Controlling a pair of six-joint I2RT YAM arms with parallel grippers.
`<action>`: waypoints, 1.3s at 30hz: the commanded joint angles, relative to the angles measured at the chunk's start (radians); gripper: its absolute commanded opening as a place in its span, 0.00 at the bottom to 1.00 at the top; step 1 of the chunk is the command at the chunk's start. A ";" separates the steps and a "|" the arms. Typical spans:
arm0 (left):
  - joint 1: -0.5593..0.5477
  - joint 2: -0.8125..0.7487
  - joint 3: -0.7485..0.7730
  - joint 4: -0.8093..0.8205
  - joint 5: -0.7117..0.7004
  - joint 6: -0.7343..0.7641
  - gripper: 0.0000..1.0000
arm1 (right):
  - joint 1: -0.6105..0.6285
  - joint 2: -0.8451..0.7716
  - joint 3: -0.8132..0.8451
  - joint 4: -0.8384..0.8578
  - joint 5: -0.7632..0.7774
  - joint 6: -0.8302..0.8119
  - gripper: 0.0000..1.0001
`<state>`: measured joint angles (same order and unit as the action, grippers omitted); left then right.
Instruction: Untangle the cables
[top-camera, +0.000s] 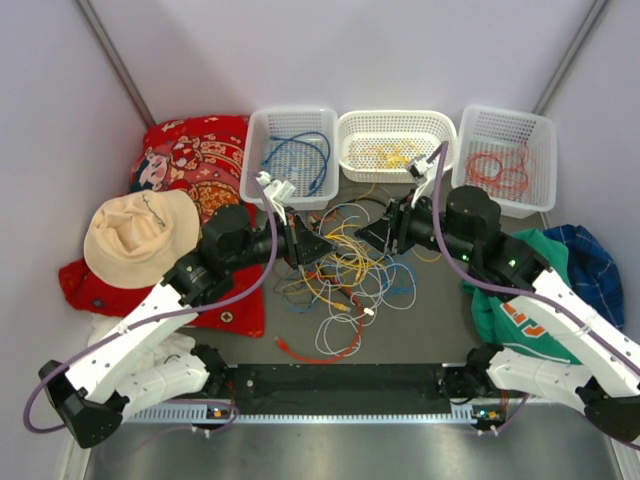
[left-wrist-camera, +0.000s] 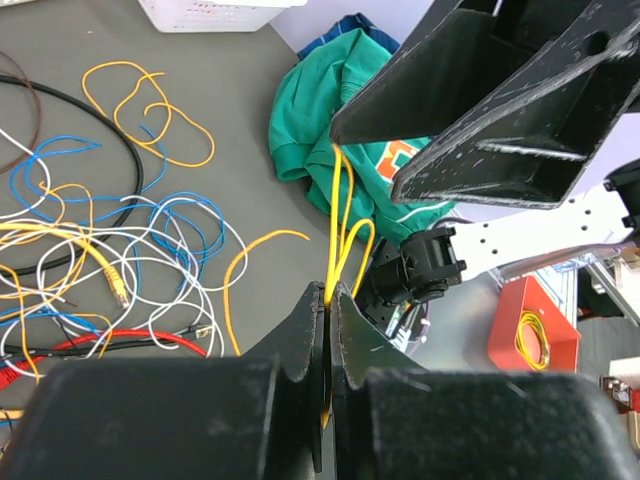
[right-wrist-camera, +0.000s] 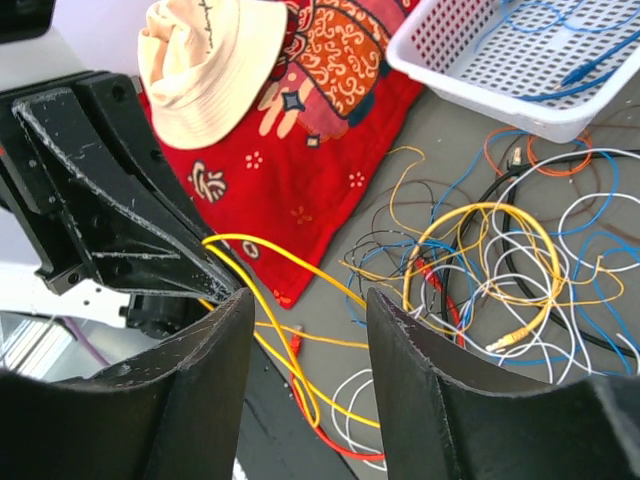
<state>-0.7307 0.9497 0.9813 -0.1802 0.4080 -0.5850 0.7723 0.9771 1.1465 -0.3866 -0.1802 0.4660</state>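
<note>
While both arms face each other over the middle of the table (top-camera: 440, 330), we see a red patterned cloth (top-camera: 200, 150) at far left, a green shirt (top-camera: 545, 250) at right under the right arm, and a cream hat (top-camera: 140, 235) lying on the cloth. Three white baskets line the far edge: the left basket (top-camera: 290, 112) holds blue cable, the middle basket (top-camera: 395, 118) yellow, the right basket (top-camera: 505, 112) red-orange. The cables (top-camera: 345, 280) lie in a loose tangle on the table just in front of the baskets, under and between the two grippers. Our left gripper (left-wrist-camera: 328, 295) is clamped on a yellow cable (left-wrist-camera: 337, 215), which rises in a loop from the pinched jaws toward the right gripper (right-wrist-camera: 308, 300). That one's jaws stand apart; yellow strands cross the gap, and we can't tell whether they touch.
</note>
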 joint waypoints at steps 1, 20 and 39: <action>-0.001 0.000 0.051 0.059 0.032 0.008 0.00 | 0.022 -0.001 0.033 0.028 -0.048 -0.027 0.48; -0.001 0.038 0.059 0.011 0.006 0.031 0.00 | 0.024 -0.173 -0.028 -0.018 0.018 -0.038 0.50; -0.003 0.112 0.129 0.056 0.049 0.025 0.00 | 0.024 -0.129 -0.125 0.054 -0.068 -0.004 0.48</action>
<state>-0.7307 1.0569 1.0660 -0.1928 0.4217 -0.5552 0.7837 0.8349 1.0206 -0.3828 -0.2359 0.4641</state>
